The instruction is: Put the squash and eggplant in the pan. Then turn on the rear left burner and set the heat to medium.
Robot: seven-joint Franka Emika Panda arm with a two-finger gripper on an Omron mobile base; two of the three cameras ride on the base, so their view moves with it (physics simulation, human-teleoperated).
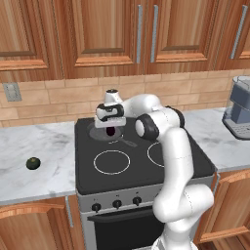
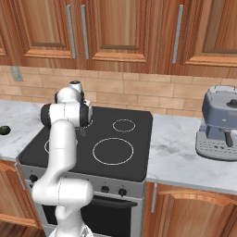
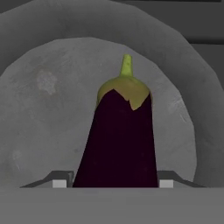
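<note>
My gripper [image 1: 111, 128] hangs over the back left of the cooktop, shut on the eggplant [image 1: 111, 131]. In the hand view the glossy dark purple eggplant [image 3: 120, 140] stands between the two fingertips [image 3: 61, 181], green stem pointing away, with the grey floor of the pan [image 3: 43, 113] right behind it. The pan [image 1: 97, 132] sits on the rear left of the stove, its thin handle [image 1: 128, 142] pointing toward the front right. The rear left burner is hidden under the pan. The squash [image 1: 32, 163], a small dark green ball, lies on the left counter, also seen from the right as squash [image 2: 3, 130].
A white ring marks the front left burner [image 1: 112, 162]. Stove knobs [image 1: 117, 203] line the front panel. A coffee machine [image 1: 239, 114] stands on the right counter. Wooden cabinets hang above the tiled back wall.
</note>
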